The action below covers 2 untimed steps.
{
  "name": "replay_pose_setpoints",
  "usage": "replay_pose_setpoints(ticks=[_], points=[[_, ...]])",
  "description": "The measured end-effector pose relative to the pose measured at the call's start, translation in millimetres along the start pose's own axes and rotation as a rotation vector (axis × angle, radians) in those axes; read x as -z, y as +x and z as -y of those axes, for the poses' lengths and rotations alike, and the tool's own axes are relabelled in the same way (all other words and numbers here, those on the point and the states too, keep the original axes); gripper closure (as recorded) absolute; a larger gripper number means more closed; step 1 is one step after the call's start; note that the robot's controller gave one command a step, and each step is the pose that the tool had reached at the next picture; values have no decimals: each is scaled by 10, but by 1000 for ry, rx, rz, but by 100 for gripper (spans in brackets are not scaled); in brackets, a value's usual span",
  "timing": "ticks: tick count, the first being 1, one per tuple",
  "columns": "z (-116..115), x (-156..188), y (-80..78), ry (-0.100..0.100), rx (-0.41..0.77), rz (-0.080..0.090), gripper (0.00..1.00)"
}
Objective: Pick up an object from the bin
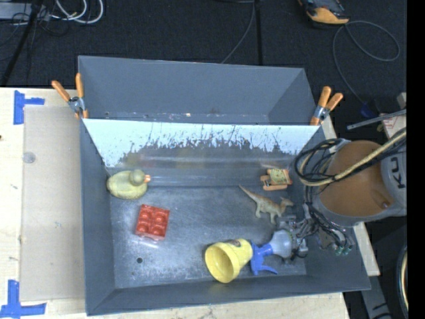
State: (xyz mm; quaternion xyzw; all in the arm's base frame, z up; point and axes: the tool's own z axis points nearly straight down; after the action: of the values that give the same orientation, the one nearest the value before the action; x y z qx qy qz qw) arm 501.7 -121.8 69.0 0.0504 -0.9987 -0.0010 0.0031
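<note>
Grey bin floor (199, 234): arm (355, 181) lettered "KU" over blue toy (263, 262) beside yellow cup (227, 260), grip unreadable

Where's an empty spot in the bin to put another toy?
Biggest bare patch: mid-floor between the yellow duck, red block and tan dinosaur. The lower-left corner below the red block is bare too. Crowded on the right, around the claw, blue toy and yellow cup.

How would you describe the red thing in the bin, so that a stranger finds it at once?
Look in the left half of the grey bin. Beside the yellow toy duck lies a flat red block with rows of round bumps. It alone there is red and rectangular.
</note>
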Motion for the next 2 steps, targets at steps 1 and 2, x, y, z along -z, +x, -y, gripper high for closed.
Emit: replay_pose_setpoints(ticks=[1, 2], points=[[-1, 0, 0, 0, 0, 0, 100], [-2, 12, 1, 0, 1, 0, 100]])
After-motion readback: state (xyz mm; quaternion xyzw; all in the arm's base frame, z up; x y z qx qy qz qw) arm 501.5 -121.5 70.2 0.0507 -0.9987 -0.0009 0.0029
